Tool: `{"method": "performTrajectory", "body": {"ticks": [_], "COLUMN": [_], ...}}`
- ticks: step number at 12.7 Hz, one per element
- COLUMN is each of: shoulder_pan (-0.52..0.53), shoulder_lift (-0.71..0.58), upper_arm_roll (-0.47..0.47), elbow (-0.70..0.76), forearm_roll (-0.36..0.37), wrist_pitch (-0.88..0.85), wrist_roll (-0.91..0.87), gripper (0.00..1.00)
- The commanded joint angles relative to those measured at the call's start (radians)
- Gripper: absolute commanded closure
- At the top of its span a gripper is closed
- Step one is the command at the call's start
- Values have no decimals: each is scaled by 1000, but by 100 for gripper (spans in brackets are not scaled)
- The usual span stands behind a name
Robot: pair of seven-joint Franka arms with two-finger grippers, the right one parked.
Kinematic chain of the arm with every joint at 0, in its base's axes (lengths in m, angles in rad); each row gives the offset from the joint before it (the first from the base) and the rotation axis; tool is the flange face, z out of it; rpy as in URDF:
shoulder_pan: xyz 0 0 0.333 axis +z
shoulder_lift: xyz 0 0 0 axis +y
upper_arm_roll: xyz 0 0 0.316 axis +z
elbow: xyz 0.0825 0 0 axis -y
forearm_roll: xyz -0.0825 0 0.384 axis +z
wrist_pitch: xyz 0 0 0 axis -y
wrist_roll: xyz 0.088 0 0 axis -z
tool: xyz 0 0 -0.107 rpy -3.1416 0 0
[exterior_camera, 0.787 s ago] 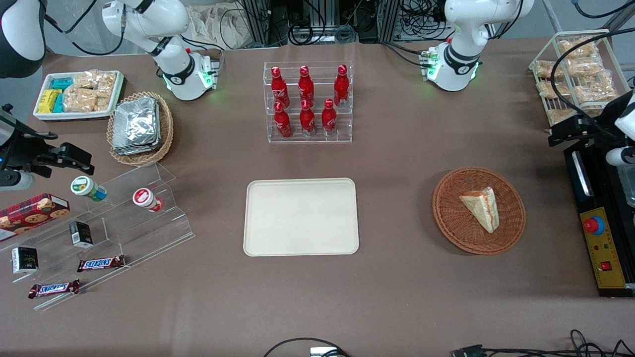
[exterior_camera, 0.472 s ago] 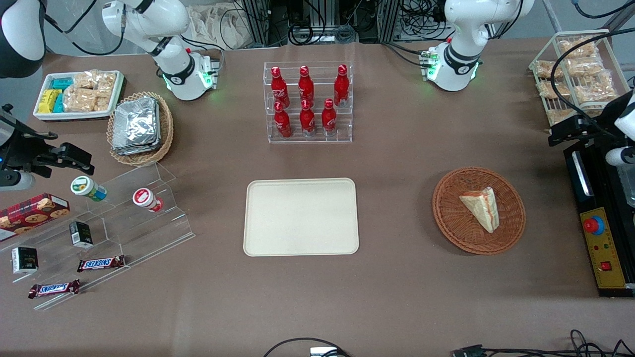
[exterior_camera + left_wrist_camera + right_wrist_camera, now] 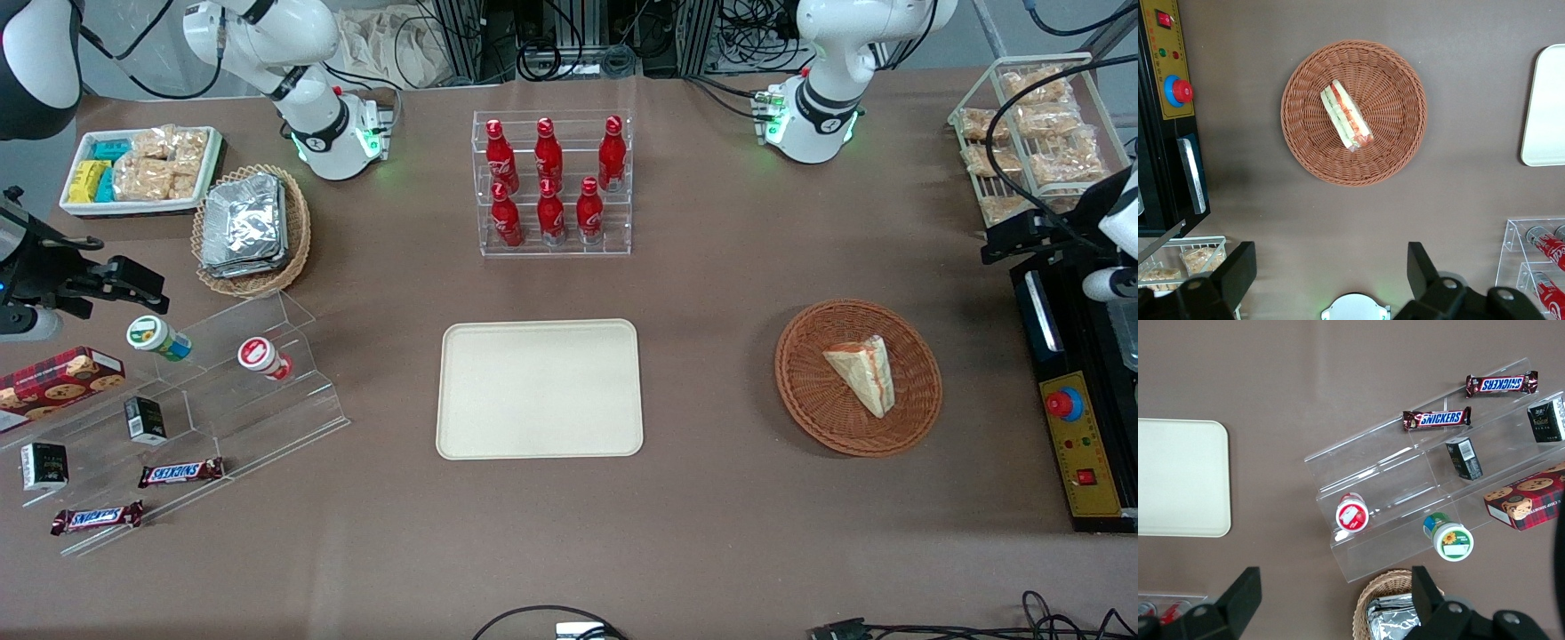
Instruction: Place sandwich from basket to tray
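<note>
The sandwich (image 3: 862,373), a pale wedge with red-orange and green filling, lies in the round reddish-brown basket (image 3: 818,418). The cream tray (image 3: 539,388) lies flat at the table's middle and holds nothing. My left gripper (image 3: 1009,236) hangs high at the working arm's end of the table, beside the basket and apart from it. In the left wrist view its fingers (image 3: 1238,272) stand wide apart with nothing between them, the gripper (image 3: 1331,270) looking down on the basket (image 3: 1305,143) and sandwich (image 3: 1346,124). A corner of the tray (image 3: 1546,107) shows there too.
A black control box with a red button (image 3: 1064,404) lies close beside the basket. A wire rack of bagged snacks (image 3: 1031,133) stands farther back. A clear rack of red bottles (image 3: 551,182) stands farther from the camera than the tray. Acrylic shelves with snack bars (image 3: 178,418) lie toward the parked arm's end.
The left arm is still at the working arm's end. The sandwich, basket and tray have not moved.
</note>
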Motion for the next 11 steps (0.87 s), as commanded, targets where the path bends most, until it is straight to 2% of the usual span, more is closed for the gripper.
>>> {"method": "performTrajectory", "body": {"ticks": [1,6,7,9,11], "shoulder_pan": [5,23,23,31,28], "shoulder_lift": [45,200,230,284,338], "upper_arm_roll": [1,-4,-4,-2,-2], "elbow": [31,20,11,-26,-70], "forearm_roll": [-8,-31,-31,-80,-85], "wrist_pitch": [-6,73,104,179,254], "wrist_roll": [-68,-342,-370,-419,-490], "gripper": [0,0,0,0,0]}}
